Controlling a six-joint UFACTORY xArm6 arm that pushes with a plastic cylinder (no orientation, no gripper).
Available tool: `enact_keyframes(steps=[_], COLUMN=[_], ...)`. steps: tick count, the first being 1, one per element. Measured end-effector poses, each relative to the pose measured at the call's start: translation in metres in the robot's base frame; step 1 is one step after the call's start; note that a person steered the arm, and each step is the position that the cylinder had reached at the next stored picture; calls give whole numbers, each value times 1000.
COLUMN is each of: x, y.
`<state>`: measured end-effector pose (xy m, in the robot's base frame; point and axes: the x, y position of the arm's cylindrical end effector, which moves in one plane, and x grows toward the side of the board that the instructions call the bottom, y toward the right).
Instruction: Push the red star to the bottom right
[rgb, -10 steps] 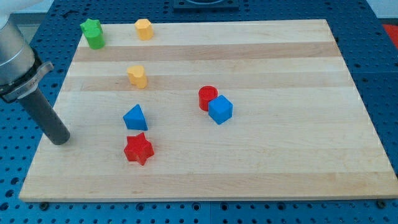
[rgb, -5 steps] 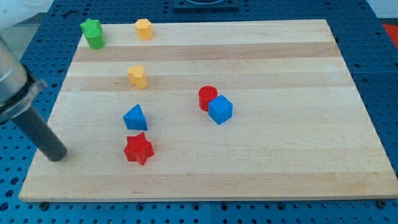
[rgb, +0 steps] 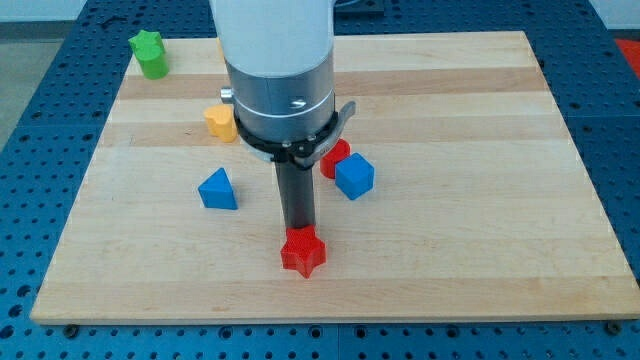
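The red star (rgb: 303, 252) lies on the wooden board (rgb: 470, 230) near the bottom edge, a little left of centre. My tip (rgb: 297, 230) stands right at the star's upper side, touching or almost touching it. The rod rises from there to the big grey and white arm body, which covers the board's upper middle.
A blue triangular block (rgb: 218, 189) lies left of the rod. A red cylinder (rgb: 335, 157) and a blue cube (rgb: 354, 175) sit together right of it. A yellow block (rgb: 218, 121) peeks out at the arm's left. A green block (rgb: 149, 53) is at the top left corner.
The arm has jumped from the board's left edge to the middle. The red star now lies further right and slightly lower. The top yellow block is now hidden behind the arm.
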<state>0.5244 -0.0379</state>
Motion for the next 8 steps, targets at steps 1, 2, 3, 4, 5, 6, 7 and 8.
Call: enact_keyframes(steps=[1,2,3,4,5,6,7,8], x=[0,26,48,50,51,45,37,36], y=[-22,-28,-28,-32,-34,13,67,81])
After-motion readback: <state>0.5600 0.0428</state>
